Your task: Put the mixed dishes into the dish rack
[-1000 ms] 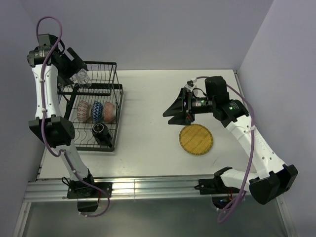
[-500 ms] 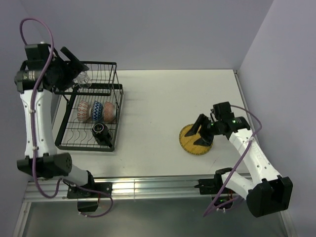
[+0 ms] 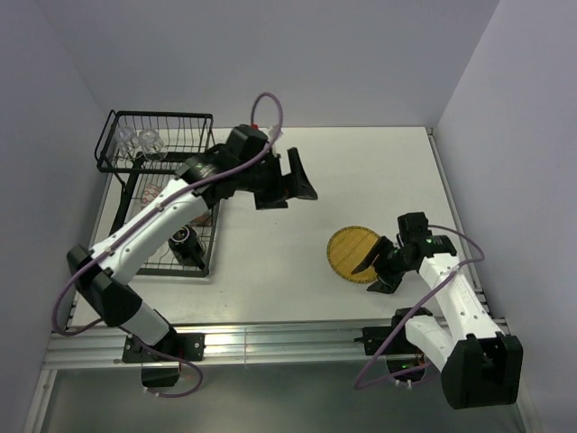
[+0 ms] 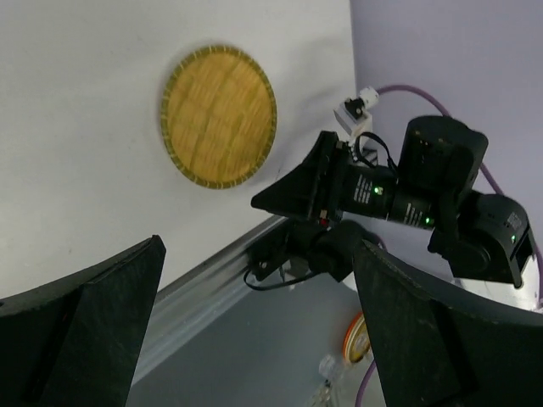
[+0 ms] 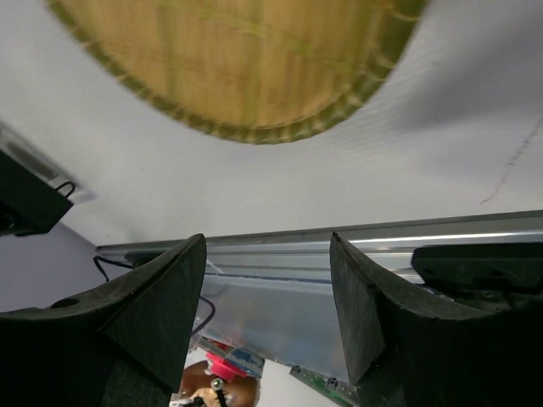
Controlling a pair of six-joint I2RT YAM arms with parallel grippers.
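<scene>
Plate [image 3: 353, 254]: flat on table [image 3: 270, 271], near-right rim just beside right gripper [image 3: 377, 273], fingers apart, empty; left gripper [image 3: 290, 185] likewise apart, empty, farther off.

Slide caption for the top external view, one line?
Right tool open at the yellow plate, left tool open over mid-table, glasses and mug in the dish rack.

**A:** From above, the left arm [image 3: 171, 212] lies right across the dish rack [image 3: 158, 115], and only slivers of bowls [image 3: 152, 192] peek out!

**B:** The glasses [image 3: 137, 140] are too small to tell apart cleanly.

**A:** Right wrist view now: yellow plate [image 5: 246, 68] blurred, chopped by the top edge.

**B:** Does the right hand [image 3: 374, 271] touch its rim? No. And the right hand has its fingers [image 4: 85, 331] cut off at the bottom edge.
</scene>
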